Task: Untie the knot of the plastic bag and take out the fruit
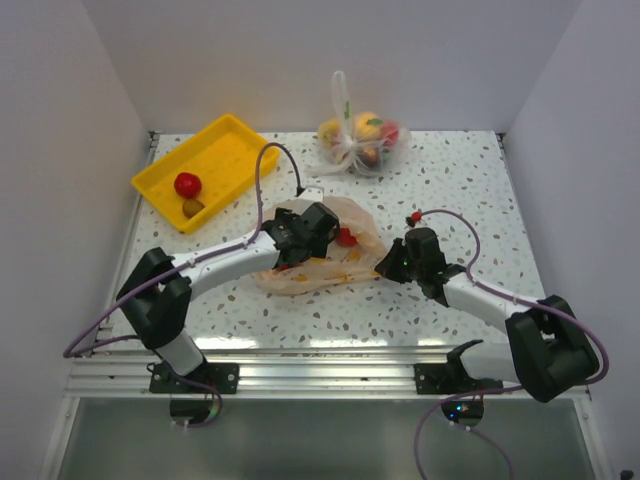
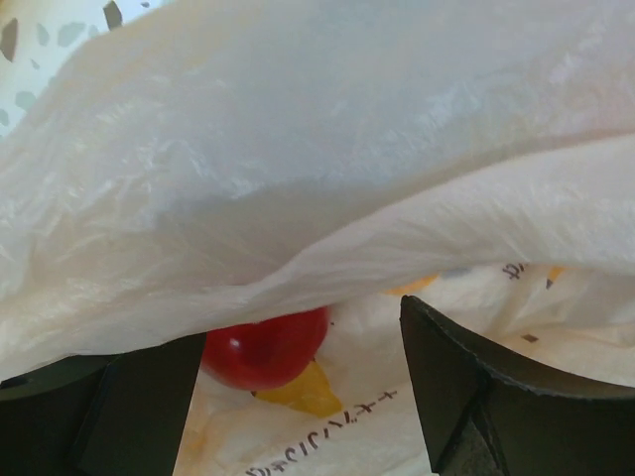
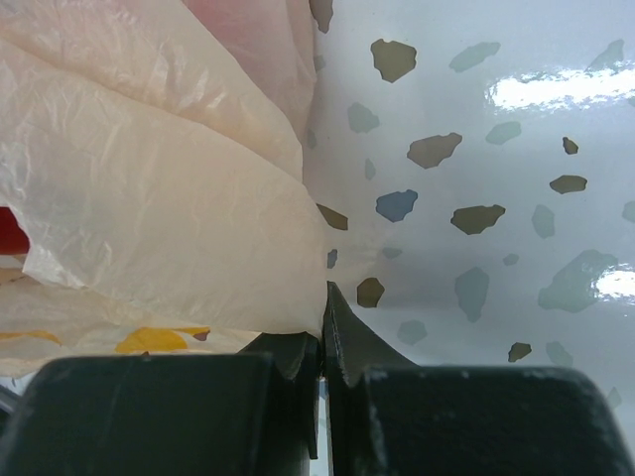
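Note:
The peach-orange plastic bag (image 1: 320,268) lies crumpled mid-table with its mouth open. My left gripper (image 1: 330,233) is pushed into that mouth and stands open. In the left wrist view a red fruit (image 2: 263,349) rests on the bag's printed lower sheet, just beyond the left finger (image 2: 139,407) and untouched. The upper sheet (image 2: 298,169) drapes over it. The same red fruit (image 1: 347,237) peeks out in the top view. My right gripper (image 3: 325,297) is shut on the bag's right edge (image 3: 198,228), near the table. No knot shows. Another red fruit (image 1: 186,184) and a brown one (image 1: 193,207) lie in the tray.
The yellow tray (image 1: 225,140) sits at the back left. A clear bag of fruit (image 1: 360,140) with a white knot stands at the back centre. White walls close in the speckled table (image 1: 470,190) on three sides.

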Controlling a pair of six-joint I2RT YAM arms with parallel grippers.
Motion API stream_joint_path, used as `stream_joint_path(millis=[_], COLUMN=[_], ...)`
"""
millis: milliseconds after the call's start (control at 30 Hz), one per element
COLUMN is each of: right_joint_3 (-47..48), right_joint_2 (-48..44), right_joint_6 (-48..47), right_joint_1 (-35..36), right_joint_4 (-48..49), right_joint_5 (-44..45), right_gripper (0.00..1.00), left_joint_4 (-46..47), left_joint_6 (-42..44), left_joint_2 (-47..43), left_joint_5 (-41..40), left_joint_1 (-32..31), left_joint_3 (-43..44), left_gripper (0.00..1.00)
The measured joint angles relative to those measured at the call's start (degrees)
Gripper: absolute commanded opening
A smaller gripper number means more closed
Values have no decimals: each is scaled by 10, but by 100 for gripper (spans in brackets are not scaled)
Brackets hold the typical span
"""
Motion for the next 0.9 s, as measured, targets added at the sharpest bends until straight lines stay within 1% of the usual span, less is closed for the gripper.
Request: stream_joint_path(millis=[167, 367, 400, 433, 567, 833, 900], right_joint_3=[0, 0, 0, 0, 0, 0, 0], right_joint_2=[5, 11, 11, 11, 11, 18, 19], right_joint_6=[0, 0, 0, 0, 0, 0, 0], right_joint_1=[0, 0, 0, 0, 0, 0, 0], right_joint_4=[0, 3, 4, 5, 4, 5, 4], right_joint_5=[0, 0, 0, 0, -1, -2, -2], right_gripper=[0, 0, 0, 0, 0, 0, 0], left_joint_4=[25, 44, 49, 50, 51, 56, 58], left_joint_6=[26, 37, 38, 38, 38, 32, 28], left_joint_2=[12, 31, 33, 34, 35, 34, 34], left_joint_5=[-8, 8, 11, 14, 19, 37, 42], left_joint_1=[28, 51, 53, 53, 54, 54, 54], left_joint_3=[5, -1, -5, -9, -28, -73, -79], left_gripper=[86, 88, 91, 92, 100, 100, 97])
